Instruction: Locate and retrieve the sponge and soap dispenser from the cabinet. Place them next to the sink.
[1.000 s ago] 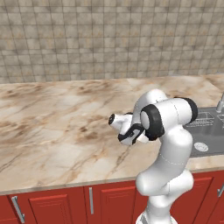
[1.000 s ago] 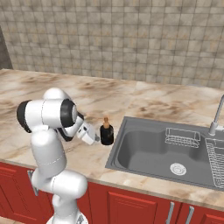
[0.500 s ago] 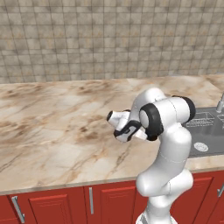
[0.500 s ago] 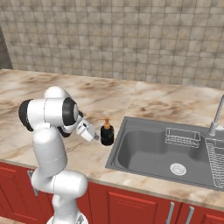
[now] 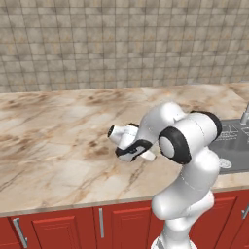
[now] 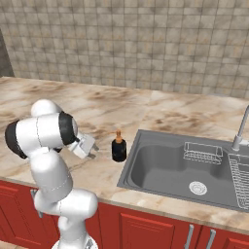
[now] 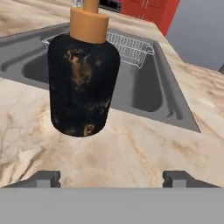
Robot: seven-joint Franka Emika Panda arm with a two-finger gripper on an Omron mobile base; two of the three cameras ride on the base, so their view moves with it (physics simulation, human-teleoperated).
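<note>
From the left base view you see the gripper [image 5: 150,156] low over the counter [image 5: 53,141], its tips hidden by the arm. From the right, the dispenser [image 6: 118,147] stands upright on the counter just beside the sink [image 6: 194,170], apart from the gripper [image 6: 93,151]. In the hand view the fingers [image 7: 43,178] are spread wide and empty before the bottle [image 7: 83,81]; it looks rigid, smooth and light, so take it around the squat body, not the pump.

soap dispenser [image 7: 83,83]: matt black body, mottled with rusty orange patches; smooth tan-orange pump top (looks like plastic)
sink [image 6: 160,168]: grey brushed steel, dull sheen
wire rack [image 6: 202,151]: thin pale metal wire
counter [image 5: 58,141]: polished marble-like stone, beige with brown veins
wall [image 5: 121,44]: matt grey-brown stone tiles
</note>
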